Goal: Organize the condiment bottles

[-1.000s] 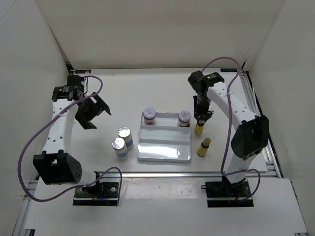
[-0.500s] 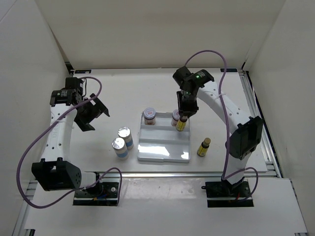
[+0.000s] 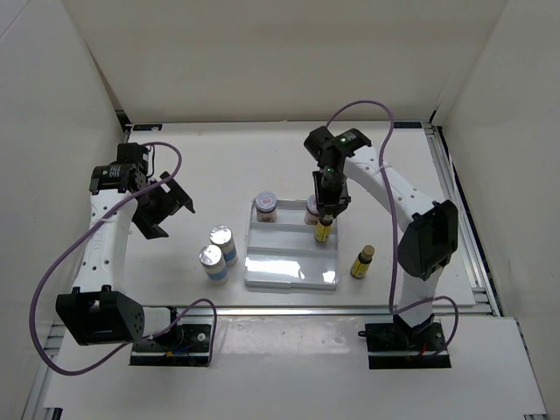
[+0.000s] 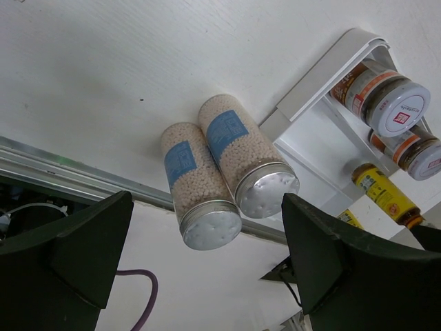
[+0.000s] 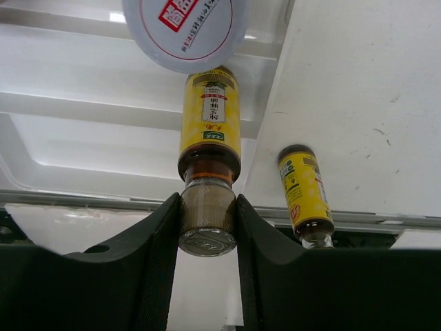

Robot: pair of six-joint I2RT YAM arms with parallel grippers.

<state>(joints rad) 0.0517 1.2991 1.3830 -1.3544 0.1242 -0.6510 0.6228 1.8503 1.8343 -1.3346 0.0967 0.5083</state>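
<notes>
Robotics lab cell: white panel walls (image 3: 280, 61), aluminium frame rail (image 3: 289, 309), white tabletop (image 3: 227, 166).

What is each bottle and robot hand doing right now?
left gripper: open, empty.
held yellow bottle: upright over the white tray, gripped by its cap.
right gripper: shut on the held yellow bottle.
other yellow bottle: standing on the table, capped.
left brownish jar: standing in the tray's back row, lidded.
right brownish jar: same row, lidded.
far silver-topped cylinder: standing on the table, lidded.
near silver-topped cylinder: standing beside it, lidded.
</notes>
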